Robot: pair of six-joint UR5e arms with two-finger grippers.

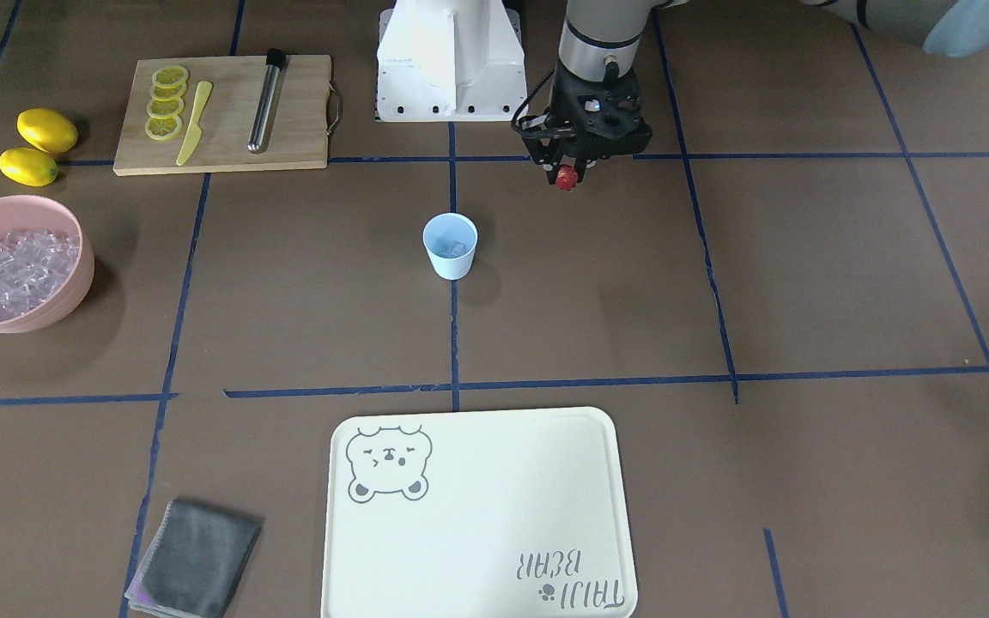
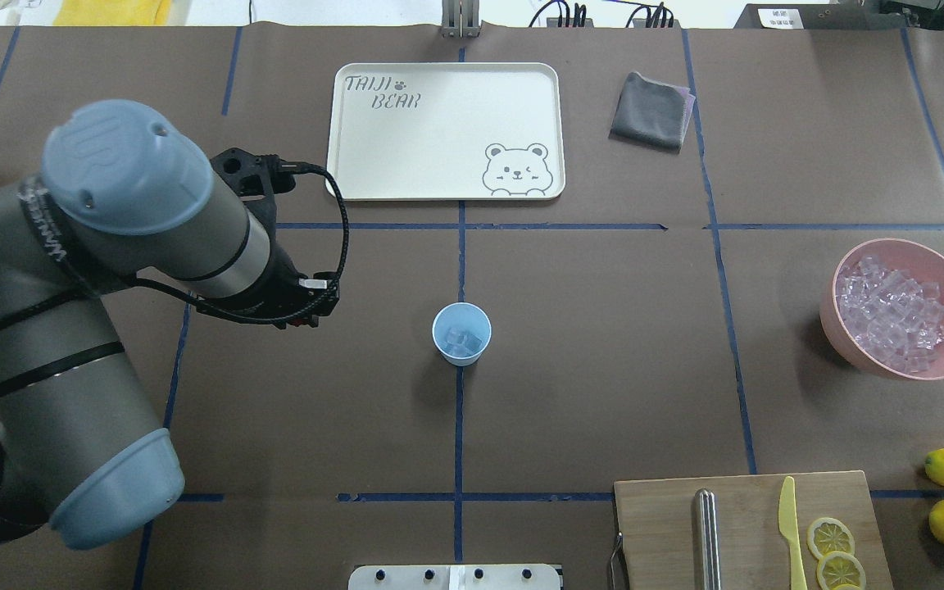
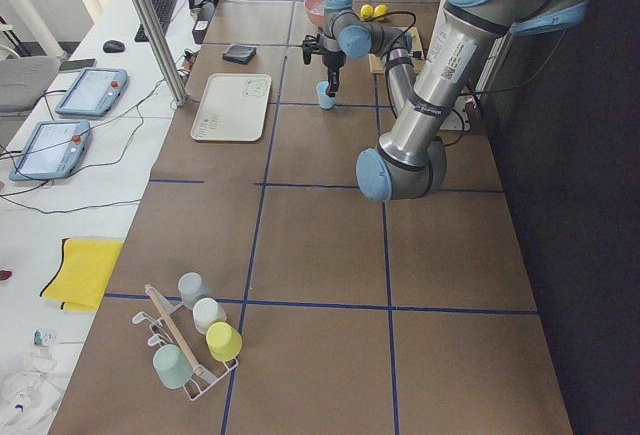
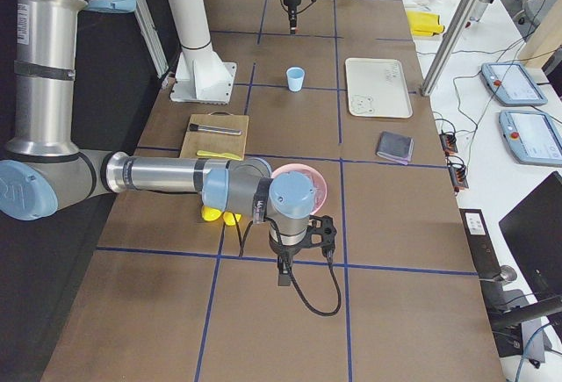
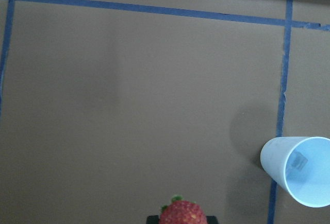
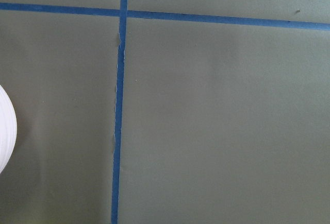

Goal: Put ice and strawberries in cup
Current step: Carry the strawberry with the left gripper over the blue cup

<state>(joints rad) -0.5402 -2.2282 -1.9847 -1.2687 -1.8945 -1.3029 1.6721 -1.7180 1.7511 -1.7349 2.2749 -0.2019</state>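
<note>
The left gripper (image 1: 568, 169) pinches the strawberry (image 5: 182, 214), half cut off in its wrist view, near the cup (image 1: 450, 245) holding faint ice (image 2: 460, 339). Whether the right gripper (image 4: 284, 270) is spread, I cannot tell.

Bottom edge of the left wrist view slices off the small red strawberry with its green top (image 5: 182, 214). The light blue plastic cup (image 5: 304, 185) is clipped at the right edge. Overhead, the left gripper (image 1: 568, 172) is buried under its own wrist. The right gripper (image 4: 283, 278) is tiny, its grip unreadable.
</note>
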